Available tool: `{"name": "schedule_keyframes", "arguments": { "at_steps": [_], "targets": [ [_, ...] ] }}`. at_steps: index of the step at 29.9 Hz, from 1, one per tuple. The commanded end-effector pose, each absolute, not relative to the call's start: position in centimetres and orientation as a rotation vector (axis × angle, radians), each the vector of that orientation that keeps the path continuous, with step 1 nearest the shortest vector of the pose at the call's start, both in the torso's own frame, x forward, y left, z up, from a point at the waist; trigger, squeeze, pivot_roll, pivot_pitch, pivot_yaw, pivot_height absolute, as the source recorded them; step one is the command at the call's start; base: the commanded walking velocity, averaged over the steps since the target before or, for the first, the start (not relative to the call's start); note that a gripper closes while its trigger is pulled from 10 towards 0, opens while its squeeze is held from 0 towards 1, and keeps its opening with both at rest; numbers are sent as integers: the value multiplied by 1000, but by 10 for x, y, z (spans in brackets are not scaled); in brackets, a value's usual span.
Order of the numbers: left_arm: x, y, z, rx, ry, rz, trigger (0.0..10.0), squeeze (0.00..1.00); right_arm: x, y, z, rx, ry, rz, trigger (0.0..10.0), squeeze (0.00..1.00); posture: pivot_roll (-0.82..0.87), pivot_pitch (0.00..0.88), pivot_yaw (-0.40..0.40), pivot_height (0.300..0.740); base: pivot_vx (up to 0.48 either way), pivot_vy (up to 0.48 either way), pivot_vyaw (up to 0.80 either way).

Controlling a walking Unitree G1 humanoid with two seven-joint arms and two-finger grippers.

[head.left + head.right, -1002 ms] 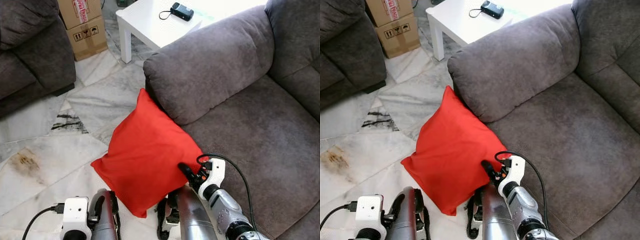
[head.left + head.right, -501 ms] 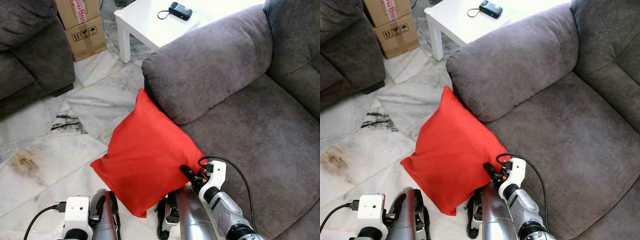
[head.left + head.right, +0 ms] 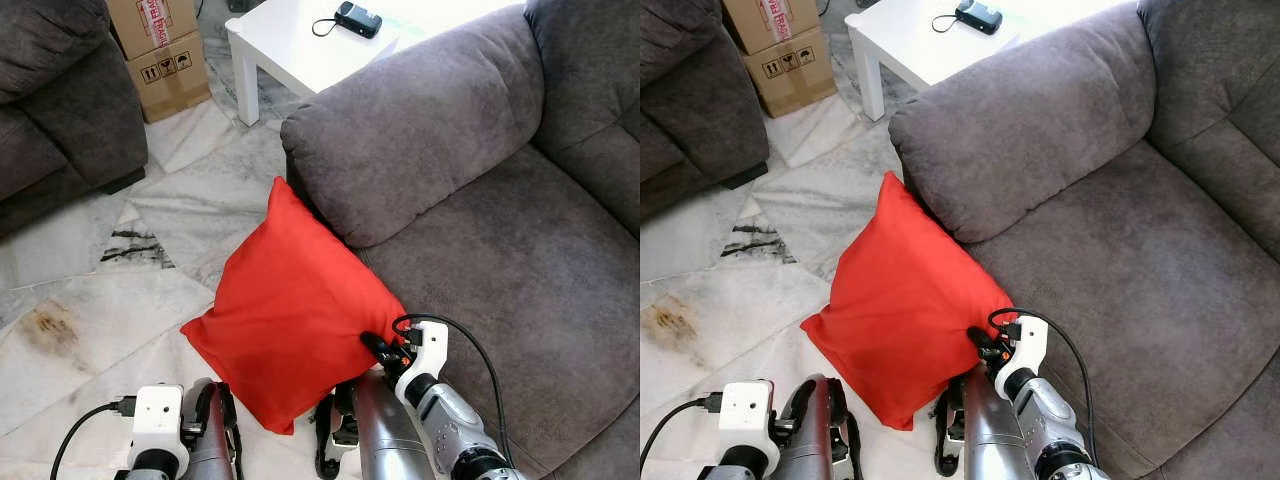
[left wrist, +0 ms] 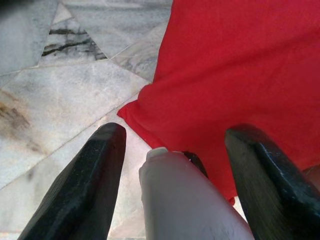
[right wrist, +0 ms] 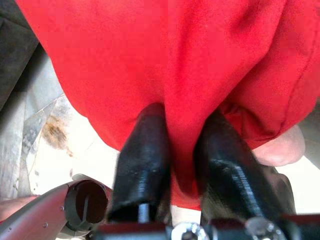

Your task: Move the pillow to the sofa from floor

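Observation:
A red pillow (image 3: 292, 313) stands tilted on the marble floor, leaning against the front of the grey sofa (image 3: 500, 220) below its armrest (image 3: 400, 140). My right gripper (image 3: 372, 345) is at the pillow's right corner, shut on a fold of the red fabric (image 5: 182, 145), which sits pinched between the two black fingers (image 5: 145, 155). My left gripper (image 4: 172, 150) hangs low at the near left, open, its fingers apart above the floor beside the pillow's lower corner (image 4: 137, 112).
A white side table (image 3: 310, 50) with a black device on it stands beyond the armrest. A cardboard box (image 3: 165, 45) and a second dark sofa (image 3: 50, 100) are at the far left. Bare marble floor (image 3: 90, 300) lies left of the pillow.
My right gripper has stayed at the pillow's right corner, its fingers still buried in the fabric. The view has shifted slightly. The pillow stays in place.

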State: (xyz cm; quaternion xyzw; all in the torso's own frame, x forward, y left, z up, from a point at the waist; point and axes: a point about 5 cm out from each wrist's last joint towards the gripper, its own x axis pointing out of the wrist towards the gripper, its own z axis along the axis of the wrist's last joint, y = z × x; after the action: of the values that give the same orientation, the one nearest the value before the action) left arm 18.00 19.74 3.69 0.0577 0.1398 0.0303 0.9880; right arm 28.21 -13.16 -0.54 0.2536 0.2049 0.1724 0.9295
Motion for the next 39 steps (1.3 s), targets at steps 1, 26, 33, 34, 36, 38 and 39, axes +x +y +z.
{"name": "schedule_keyframes", "arguments": {
  "at_steps": [1,26,33,34,36,38,39],
  "targets": [
    [170,198,24,113,349,63,10000,0,272,-133,-16,518,463,333,0,0,143,432,-166,638,0,0,0],
    [215,223,36,166,254,128,10000,0,285,-141,1,348,328,292,10000,0,161,221,-103,638,0,0,0],
    [227,237,47,169,197,179,10000,0,295,-147,20,269,206,313,10000,0,134,166,-77,638,0,0,0],
    [228,237,48,171,192,176,10000,0,296,-149,21,263,199,307,10000,0,128,161,-72,638,0,0,0],
    [230,239,50,175,180,177,10000,0,296,-152,24,257,174,287,10000,0,123,158,-71,638,0,0,0],
    [231,240,51,174,175,185,10000,0,296,-155,25,254,160,269,10000,0,120,156,-70,638,0,0,0],
    [233,240,51,172,172,185,10000,0,296,-156,26,252,154,261,10000,0,113,149,-68,638,0,0,0]
  ]
}}
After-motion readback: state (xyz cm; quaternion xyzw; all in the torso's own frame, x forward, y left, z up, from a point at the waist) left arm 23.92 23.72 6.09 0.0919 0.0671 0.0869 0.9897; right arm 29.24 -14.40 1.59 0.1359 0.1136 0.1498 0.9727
